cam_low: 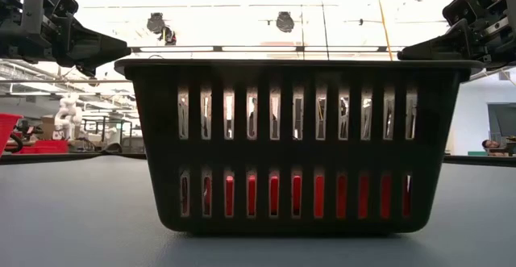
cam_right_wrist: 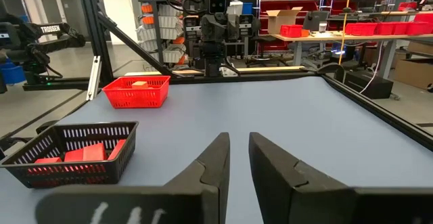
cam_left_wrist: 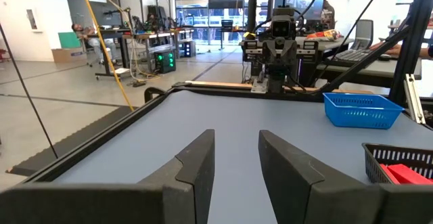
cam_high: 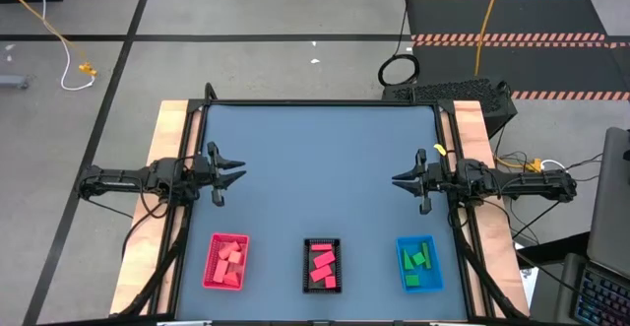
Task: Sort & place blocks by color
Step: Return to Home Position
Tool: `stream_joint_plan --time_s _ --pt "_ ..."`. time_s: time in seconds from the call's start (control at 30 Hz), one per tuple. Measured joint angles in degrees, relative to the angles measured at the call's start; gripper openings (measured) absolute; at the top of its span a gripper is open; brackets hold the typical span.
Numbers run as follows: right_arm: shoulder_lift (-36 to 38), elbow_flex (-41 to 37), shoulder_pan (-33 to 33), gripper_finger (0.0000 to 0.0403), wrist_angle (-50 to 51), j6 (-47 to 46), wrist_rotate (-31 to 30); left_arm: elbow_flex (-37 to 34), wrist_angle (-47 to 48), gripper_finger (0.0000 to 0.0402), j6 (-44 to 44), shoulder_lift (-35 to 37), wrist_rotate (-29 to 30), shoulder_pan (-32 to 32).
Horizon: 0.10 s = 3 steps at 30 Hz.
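Three trays sit in a row at one edge of the worktop (cam_high: 315,159): black tray (cam_high: 306,265) in the middle, red tray (cam_high: 207,262) on its left-arm side, blue tray (cam_high: 400,267) on its right-arm side. In the red tray lie salmon blocks (cam_high: 230,260), in the black tray pink-red blocks (cam_high: 323,265), in the blue tray green blocks (cam_high: 418,259); no loose block shows around the black tray. Sorting reads as done. Left arm (cam_high: 128,180) and right arm (cam_high: 522,181) hang well apart from the black tray, one off each side of it, facing each other across the bare middle. Left jaws spread, empty; right jaws spread a little, empty. Step in hand looks like the retreat to rest. To do it well: hold both jaws empty and above the black tray's rim, draw each arm back along its own side with no sweep over the row of trays, and slow the last part so nothing jolts the worktop.
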State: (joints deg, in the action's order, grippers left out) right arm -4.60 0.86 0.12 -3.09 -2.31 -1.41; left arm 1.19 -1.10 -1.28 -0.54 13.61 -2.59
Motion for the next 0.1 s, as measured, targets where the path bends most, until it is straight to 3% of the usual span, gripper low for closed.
stream_joint_plan --time_s 0.1 --pt "0.0 0.0 0.0 0.0049 0.0 0.0 0.0 0.0 0.0 0.0118 0.0 0.0 0.0 0.0"
